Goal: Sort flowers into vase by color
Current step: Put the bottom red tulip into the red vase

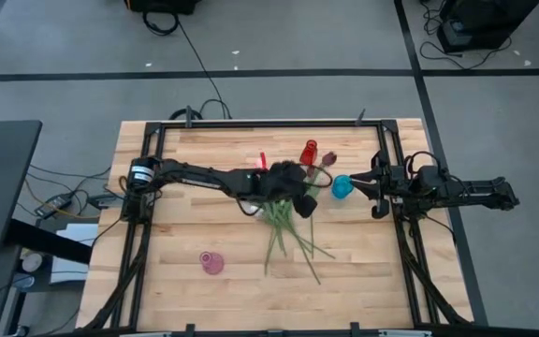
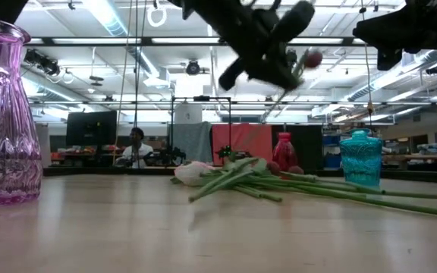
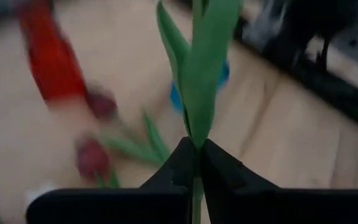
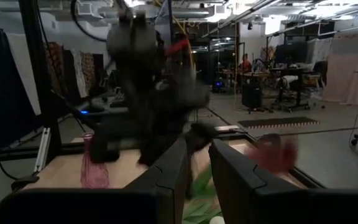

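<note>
My left gripper [image 1: 299, 181] hangs above the table's middle, shut on a dark red tulip whose bud head [image 2: 312, 58] is up in the air. Its green stem and leaf [image 3: 197, 68] run out past the fingers. The other flowers [image 1: 288, 234] lie in a loose pile on the wood below it, stems toward the near edge. A red vase [image 1: 309, 152], a blue vase [image 1: 342, 186] and a pink vase [image 1: 211, 262] stand on the table. My right gripper [image 4: 199, 168] waits at the table's right edge, open, with nothing between its fingers. My left gripper pinches the tulip's green stem [image 3: 196, 142] between its two fingertips [image 3: 180, 163], where the leaf joins it. The fingers slant down from the table's left side. The flower sits tilted in the hold, and its bud [image 1: 327, 159] is lifted clear of the pile, toward the red vase.
The red and blue vases stand close together just past the left gripper, the blue one right before the right arm [image 1: 438, 187]. The pink vase stands alone near the front left. Two loose dark red buds [image 3: 93, 155] lie by the red vase. A black frame [image 1: 269, 124] edges the table.
</note>
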